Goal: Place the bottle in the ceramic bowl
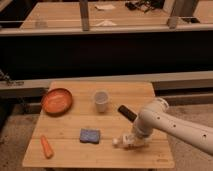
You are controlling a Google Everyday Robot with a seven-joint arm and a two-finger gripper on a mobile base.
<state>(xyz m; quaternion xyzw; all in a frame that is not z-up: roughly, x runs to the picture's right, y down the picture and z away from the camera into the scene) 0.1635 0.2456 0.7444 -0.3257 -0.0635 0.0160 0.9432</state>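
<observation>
At the left of the bench [70,122] we see the bowl [56,101], well apart from the bottle [119,142] held near the front edge. Our hand [131,141] sits at the bottle and grips it. We judge this the lifting step; next comes carrying left.

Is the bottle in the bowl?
No: the bottle is held by the tool near the table's front edge; the bowl is empty.

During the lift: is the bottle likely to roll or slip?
The bottle seems to be held on its side by the tool, near the table's front edge, so it is unlikely to roll. Small and plastic-looking, it is likely light and perhaps slick.
</observation>
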